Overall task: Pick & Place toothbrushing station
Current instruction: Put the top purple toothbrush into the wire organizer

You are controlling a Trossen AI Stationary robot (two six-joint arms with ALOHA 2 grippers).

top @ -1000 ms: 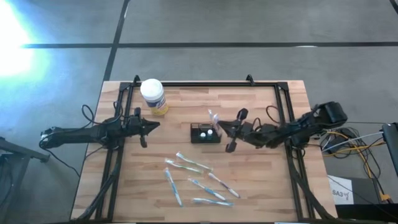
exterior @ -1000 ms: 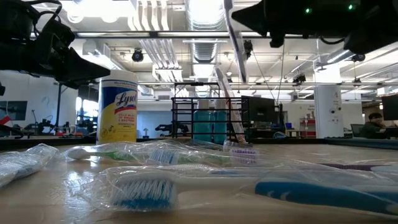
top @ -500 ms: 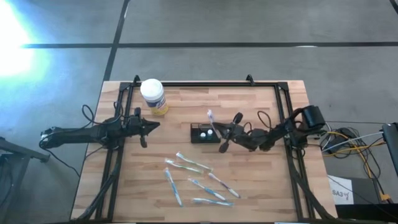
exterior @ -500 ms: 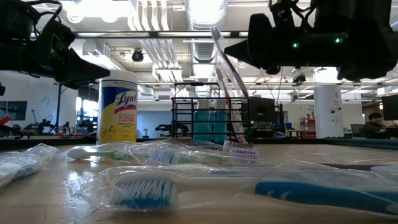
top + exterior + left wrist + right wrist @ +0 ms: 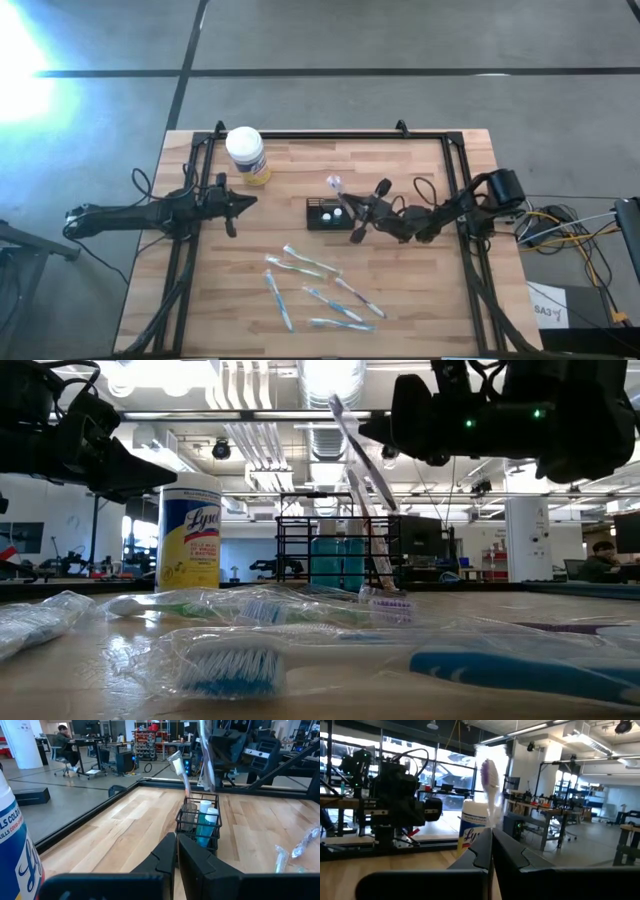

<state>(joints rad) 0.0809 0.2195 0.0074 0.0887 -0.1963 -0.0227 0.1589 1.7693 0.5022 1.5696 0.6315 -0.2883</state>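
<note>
The black toothbrushing station stands mid-table with white-capped tubes in it; it shows as a wire rack in the low view and the left wrist view. One toothbrush stands in it, head up and leaning. My right gripper hovers at the station's right end, shut on a plastic-wrapped toothbrush with purple bristles. My left gripper waits shut at the table's left side, well clear of the station. My right gripper pinches the wrapped toothbrush between its two fingers a little below the head. The fingers come roughly level from the table's right and lie across the shaft. The brush is lifted clear of the table, head up and tilted toward the far left. Its lower end hangs by the station's top right corner; whether it touches there I cannot tell.
A yellow wipes canister with a white lid stands at the far left. Several wrapped toothbrushes lie loose near the front edge. A black frame rail runs along the table's far and side edges.
My right gripper has come down and moved toward the table's left, up to the station's right end, staying shut on the wrapped toothbrush. The brush came down with it and now leans further toward the far left.
</note>
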